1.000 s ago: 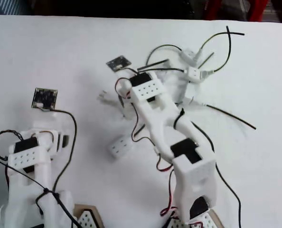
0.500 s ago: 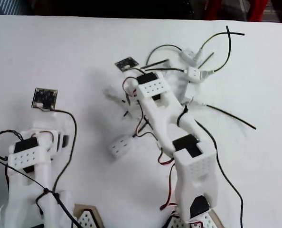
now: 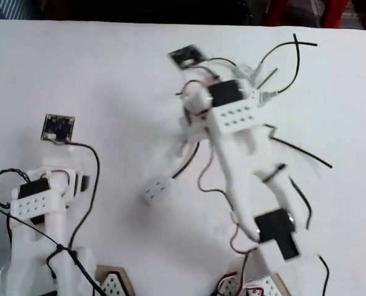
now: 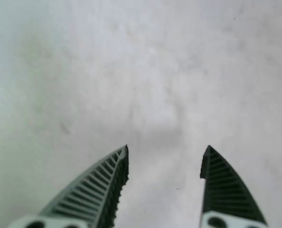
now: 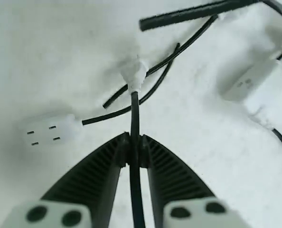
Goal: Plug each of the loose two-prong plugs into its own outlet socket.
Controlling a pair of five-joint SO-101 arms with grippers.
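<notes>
My right gripper (image 5: 135, 138) is shut on a thin black cord (image 5: 134, 114). The cord ends just past the fingertips in a small white plug (image 5: 134, 76) that is held above the table. A white outlet block (image 5: 48, 130) with slots facing up lies beside it, trailing its own black cord. That block (image 3: 157, 189) sits mid-table, to the left of the right arm (image 3: 235, 117). A second white outlet (image 5: 252, 80) lies on the other side. My left gripper (image 4: 167, 149) is open over bare table, holding nothing.
A tangle of black cords and white plugs (image 3: 254, 86) lies at the far right of the white table (image 3: 78, 68). A thick black cable end (image 5: 188, 14) lies beyond the held plug. The left arm (image 3: 38, 206) stays at the near left corner.
The right arm has swung right and toward the far side, its wrist turning. The left arm and the mid-table outlet block have stayed where they were.
</notes>
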